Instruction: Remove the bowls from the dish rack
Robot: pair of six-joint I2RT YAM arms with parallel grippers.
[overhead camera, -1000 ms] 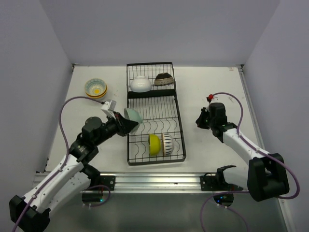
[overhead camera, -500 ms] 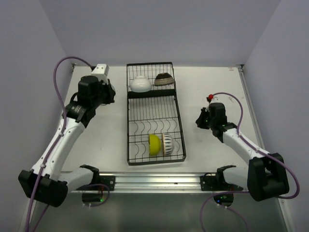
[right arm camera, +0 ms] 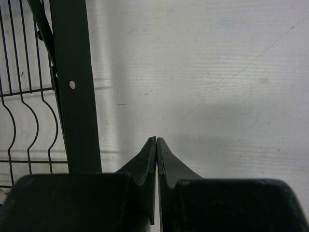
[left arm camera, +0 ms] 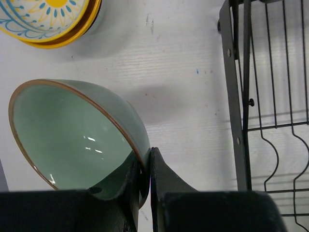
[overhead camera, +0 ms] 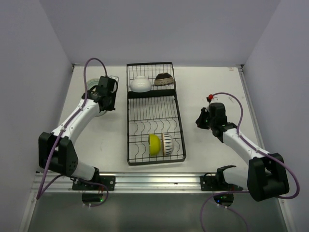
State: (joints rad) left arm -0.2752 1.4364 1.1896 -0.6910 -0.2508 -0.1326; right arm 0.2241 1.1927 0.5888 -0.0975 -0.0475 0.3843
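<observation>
The glossy pale green bowl (left arm camera: pixel 72 140), thin brown rim, hung tilted over the grained white table (left arm camera: pixel 183 72), its wall clamped in the left gripper's (left arm camera: pixel 145 157) jaws, near stacked patterned bowls (left arm camera: pixel 48 19), left of the black wire dish rack (overhead camera: pixel 154 113). It held a white bowl (overhead camera: pixel 140 83), a dark patterned bowl (overhead camera: pixel 164 79), a yellow-green bowl (overhead camera: pixel 154 144) and a striped bowl (overhead camera: pixel 167 143). The right gripper's (right arm camera: pixel 156 142) jaws were pressed together.

pale green bowl (left arm camera: pixel 72 140): thin brown rim. orange bowl (left arm camera: pixel 48 19): white inside, blue-and-yellow pattern. dish rack (left arm camera: pixel 232 96): black wire. In it: white bowl (overhead camera: pixel 140 84), dark brown patterned bowl (overhead camera: pixel 164 79), yellow-green bowl (overhead camera: pixel 154 144), black-striped white bowl (overhead camera: pixel 167 143). desk (left arm camera: pixel 183 72): white.
</observation>
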